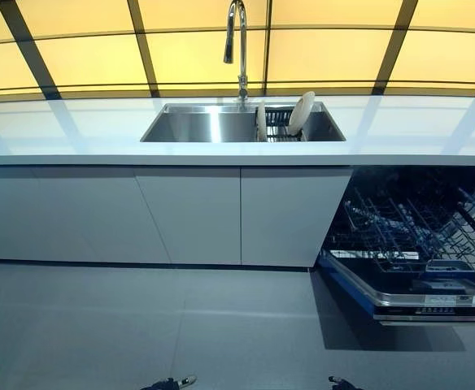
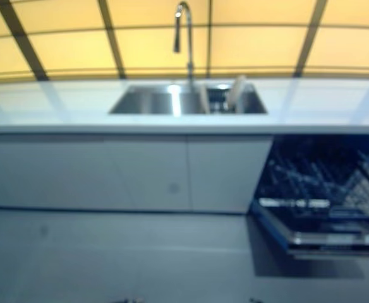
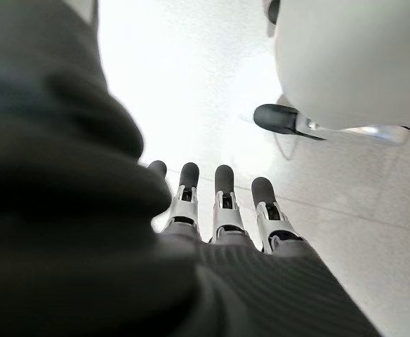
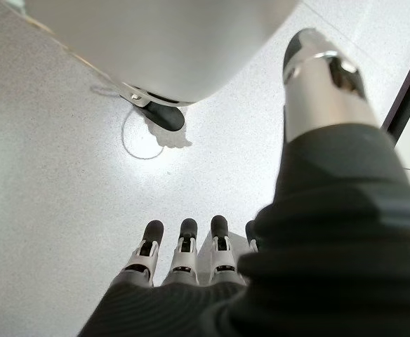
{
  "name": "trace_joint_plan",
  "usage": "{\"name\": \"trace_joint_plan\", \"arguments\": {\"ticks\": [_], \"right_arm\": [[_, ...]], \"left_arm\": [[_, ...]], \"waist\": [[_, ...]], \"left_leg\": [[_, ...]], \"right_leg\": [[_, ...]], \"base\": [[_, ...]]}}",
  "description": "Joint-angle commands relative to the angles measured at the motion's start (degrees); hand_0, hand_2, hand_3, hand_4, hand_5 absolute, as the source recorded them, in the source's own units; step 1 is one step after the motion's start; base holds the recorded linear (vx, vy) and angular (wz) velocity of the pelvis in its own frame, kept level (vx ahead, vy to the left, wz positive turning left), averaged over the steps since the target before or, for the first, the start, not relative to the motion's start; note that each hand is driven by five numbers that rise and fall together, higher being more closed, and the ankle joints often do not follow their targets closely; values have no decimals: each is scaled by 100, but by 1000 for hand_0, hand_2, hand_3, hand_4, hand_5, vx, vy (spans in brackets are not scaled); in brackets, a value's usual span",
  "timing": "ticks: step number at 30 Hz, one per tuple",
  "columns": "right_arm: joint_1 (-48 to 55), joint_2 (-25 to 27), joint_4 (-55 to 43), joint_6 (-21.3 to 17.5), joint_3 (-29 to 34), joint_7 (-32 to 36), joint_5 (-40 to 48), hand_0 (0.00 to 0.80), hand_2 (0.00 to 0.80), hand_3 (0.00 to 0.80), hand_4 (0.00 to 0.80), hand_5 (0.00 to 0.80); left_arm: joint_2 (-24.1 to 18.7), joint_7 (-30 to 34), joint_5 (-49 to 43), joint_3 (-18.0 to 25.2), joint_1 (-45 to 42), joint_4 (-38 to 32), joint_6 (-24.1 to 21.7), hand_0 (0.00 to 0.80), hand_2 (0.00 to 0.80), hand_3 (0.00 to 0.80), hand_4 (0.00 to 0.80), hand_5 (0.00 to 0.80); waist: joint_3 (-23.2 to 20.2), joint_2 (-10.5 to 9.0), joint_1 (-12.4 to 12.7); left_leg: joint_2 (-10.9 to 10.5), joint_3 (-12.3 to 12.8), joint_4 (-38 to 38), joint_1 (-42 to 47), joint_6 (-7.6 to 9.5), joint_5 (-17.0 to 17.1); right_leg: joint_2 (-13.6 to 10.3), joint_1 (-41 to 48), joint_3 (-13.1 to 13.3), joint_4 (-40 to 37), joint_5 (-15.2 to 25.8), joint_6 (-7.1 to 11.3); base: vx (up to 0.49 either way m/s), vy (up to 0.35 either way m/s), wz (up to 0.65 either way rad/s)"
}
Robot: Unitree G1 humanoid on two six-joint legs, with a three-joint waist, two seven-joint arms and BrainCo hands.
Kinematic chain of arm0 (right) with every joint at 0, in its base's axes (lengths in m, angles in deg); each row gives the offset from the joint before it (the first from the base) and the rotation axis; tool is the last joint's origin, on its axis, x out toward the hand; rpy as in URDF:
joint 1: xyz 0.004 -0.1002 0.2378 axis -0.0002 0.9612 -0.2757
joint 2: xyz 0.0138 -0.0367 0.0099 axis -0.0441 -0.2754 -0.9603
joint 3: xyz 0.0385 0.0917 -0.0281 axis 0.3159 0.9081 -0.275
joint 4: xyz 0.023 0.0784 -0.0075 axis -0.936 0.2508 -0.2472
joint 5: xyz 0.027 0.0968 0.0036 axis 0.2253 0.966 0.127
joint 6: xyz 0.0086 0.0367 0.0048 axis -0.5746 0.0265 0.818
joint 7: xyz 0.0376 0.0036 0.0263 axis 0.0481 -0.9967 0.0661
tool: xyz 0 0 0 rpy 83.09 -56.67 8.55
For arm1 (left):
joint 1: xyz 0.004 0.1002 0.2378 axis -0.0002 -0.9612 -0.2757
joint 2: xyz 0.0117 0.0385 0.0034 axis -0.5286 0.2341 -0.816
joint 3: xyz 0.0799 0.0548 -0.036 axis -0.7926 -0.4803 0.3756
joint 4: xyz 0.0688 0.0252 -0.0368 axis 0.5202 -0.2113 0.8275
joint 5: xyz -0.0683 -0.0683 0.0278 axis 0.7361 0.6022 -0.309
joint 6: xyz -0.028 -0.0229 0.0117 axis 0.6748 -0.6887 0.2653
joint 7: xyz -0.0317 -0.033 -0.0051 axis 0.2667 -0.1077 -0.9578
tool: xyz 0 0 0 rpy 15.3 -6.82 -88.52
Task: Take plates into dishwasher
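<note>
A white plate (image 1: 301,112) leans upright in a dark dish rack (image 1: 280,126) in the right half of the steel sink (image 1: 160,122); a second plate (image 1: 261,122) stands on edge at the rack's left. The dishwasher (image 1: 408,236) stands open at the lower right, with its door (image 1: 400,296) folded down and its wire racks showing. My left hand (image 1: 168,383) and right hand (image 1: 343,383) just show at the bottom edge, far from the sink. In the wrist views the left hand (image 3: 219,210) and right hand (image 4: 184,260) hang with straight fingers over the floor, holding nothing.
A tall curved faucet (image 1: 237,45) rises behind the sink. The white counter (image 1: 58,130) runs the full width above white cabinet fronts (image 1: 197,215). Grey floor (image 1: 140,325) lies between me and the cabinets. The lowered dishwasher door juts out over the floor at the right.
</note>
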Motion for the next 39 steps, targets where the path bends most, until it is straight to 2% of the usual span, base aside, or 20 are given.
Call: {"name": "trace_joint_plan", "arguments": {"ticks": [1, 8, 20, 34, 37, 39], "right_arm": [[-308, -281, 151, 6, -122, 49, 17, 0, 0, 0, 0, 0], [-292, -276, 182, 70, -23, 54, 52, 0, 0, 0, 0, 0], [-293, -300, 233, 108, 8, -17, -3, 0, 0, 0, 0, 0], [-315, -279, 208, 172, -47, -102, -25, 0, 0, 0, 0, 0], [-359, -261, 203, 137, -61, -95, 3, 0, 0, 0, 0, 0], [-410, -240, 153, 194, -92, -74, 26, 0, 0, 0, 0, 0]], "left_arm": [[214, 209, -170, -148, 128, 302, -72, 0, 0, 0, 0, 0], [226, 147, -129, -164, 175, 315, -117, 0, 0, 0, 0, 0], [218, -74, -296, -189, 201, 371, 176, 0, 0, 0, 0, 0], [176, -3, -356, -232, 255, 383, 289, 0, 0, 0, 0, 0], [165, -82, -217, -197, 281, 405, 288, 0, 0, 0, 0, 0], [139, -243, -88, -63, 294, 403, 306, 0, 0, 0, 0, 0]], "waist": [[201, -334, 264], [180, -332, 179], [149, -322, 66], [286, -299, -21], [370, -303, -22], [475, -396, -41]], "left_leg": [[-576, 204, -37, -192, 447, 50], [-572, 308, -37, -173, 463, 37], [-532, 415, -37, -108, 472, 35], [-457, 325, -22, -49, 511, 71], [-446, 212, 172, -76, 522, 0], [-413, 245, 808, -297, 493, -205]], "right_leg": [[-186, -10, -143, 154, 8, 307], [-168, -38, -23, 134, 60, 324], [-109, -49, 145, 191, 47, 303], [-5, -144, 243, 643, -238, 166], [31, -193, 296, 865, -377, 87], [30, -290, 384, 1069, -463, -19]], "base": [[0, 0, 0], [-9, -1, 0], [9, -15, -3], [37, -45, -1], [48, -63, 0], [55, -83, 1]]}}
